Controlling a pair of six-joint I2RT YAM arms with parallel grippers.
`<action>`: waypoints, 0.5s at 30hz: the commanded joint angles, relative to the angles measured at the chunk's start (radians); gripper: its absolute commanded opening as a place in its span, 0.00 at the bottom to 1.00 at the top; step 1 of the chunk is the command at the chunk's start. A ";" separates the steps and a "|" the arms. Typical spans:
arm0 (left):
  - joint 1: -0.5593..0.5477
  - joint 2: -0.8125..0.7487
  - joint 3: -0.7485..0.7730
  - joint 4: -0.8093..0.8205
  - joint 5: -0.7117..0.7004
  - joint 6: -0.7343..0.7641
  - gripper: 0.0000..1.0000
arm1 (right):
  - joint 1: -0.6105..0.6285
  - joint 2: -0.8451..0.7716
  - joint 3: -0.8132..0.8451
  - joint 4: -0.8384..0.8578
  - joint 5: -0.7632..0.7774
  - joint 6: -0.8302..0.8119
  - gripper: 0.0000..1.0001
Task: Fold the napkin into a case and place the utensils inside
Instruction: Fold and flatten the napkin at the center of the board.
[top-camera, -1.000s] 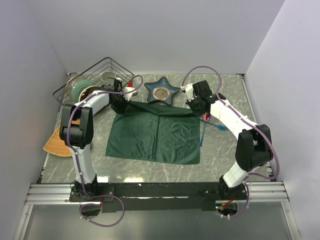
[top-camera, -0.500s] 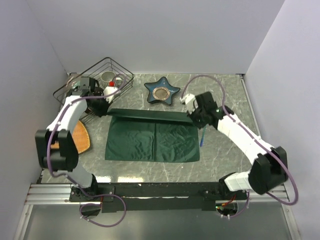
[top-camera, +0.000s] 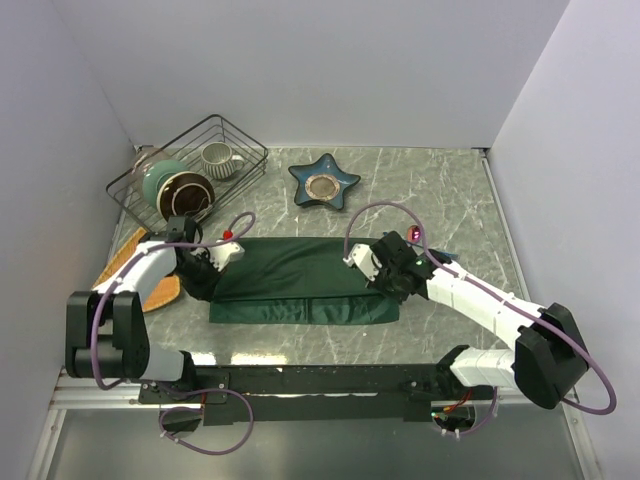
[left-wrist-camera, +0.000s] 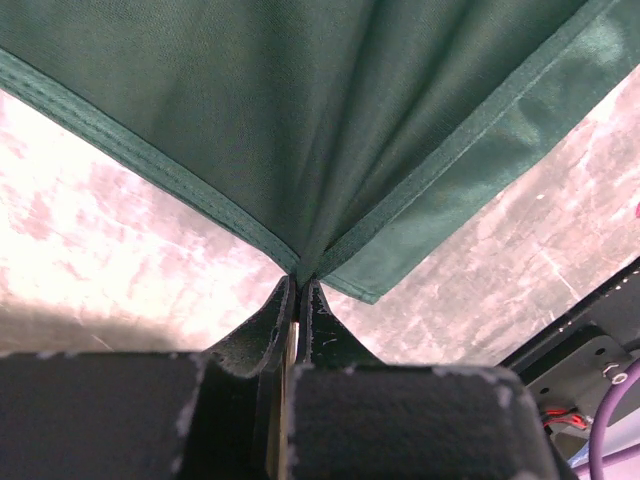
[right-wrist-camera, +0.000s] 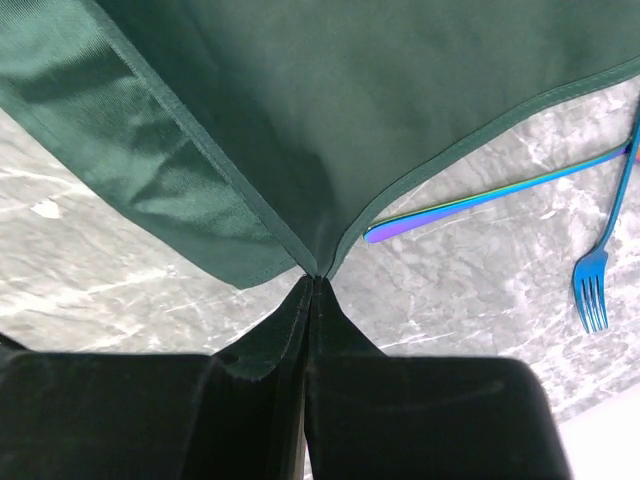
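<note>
Napkin (top-camera: 300, 282), in the middle of the table (top-camera: 450, 190), with its far half doubled over the near half: we judge 1 fold nearly laid. The left gripper (left-wrist-camera: 297, 285) and right gripper (right-wrist-camera: 312, 278) each pinch a corner of the upper layer. Still to do: release, narrower folds into a case, and loading the 2 utensils (right-wrist-camera: 480, 205), which lie beside the napkin's right edge.

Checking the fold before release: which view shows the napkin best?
Top view: the whole napkin shows, folded over, with the left gripper and right gripper at its ends. Each wrist view shows only a corner pinched in shut jaws.
</note>
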 joint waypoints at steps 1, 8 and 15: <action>0.004 -0.058 -0.016 0.031 0.022 -0.010 0.01 | -0.003 -0.007 -0.027 0.058 0.068 -0.050 0.00; -0.023 -0.114 -0.024 -0.035 0.003 -0.005 0.01 | -0.004 -0.024 -0.031 0.023 0.034 -0.064 0.00; -0.078 -0.181 -0.068 -0.060 -0.061 -0.013 0.02 | 0.028 -0.018 -0.053 0.006 0.035 -0.073 0.00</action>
